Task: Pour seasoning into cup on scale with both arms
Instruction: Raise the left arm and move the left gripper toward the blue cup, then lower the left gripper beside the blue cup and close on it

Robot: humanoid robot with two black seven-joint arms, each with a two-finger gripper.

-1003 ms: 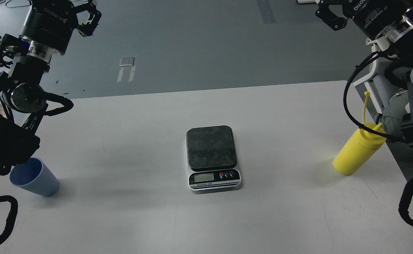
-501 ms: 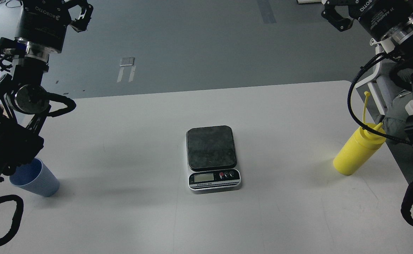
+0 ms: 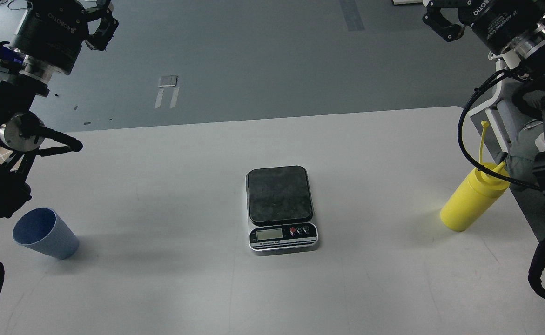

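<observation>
The scale [image 3: 281,209] sits bare mid-counter [image 3: 160,279], awaiting the cup [image 3: 45,233] at far left; the seasoning [image 3: 473,195] stands far right. Both grippers, left [image 3: 99,25] and right [image 3: 440,23], hang high, empty; how far their fingers part I cannot tell.

Scale [image 3: 281,209] at the middle of a white table [image 3: 184,288]. Blue cup [image 3: 45,233] far to its left, yellow bottle [image 3: 473,199] far to its right, both upright. Left gripper [image 3: 99,25] and right gripper [image 3: 440,21] raised high beyond the scale, holding nothing.
</observation>
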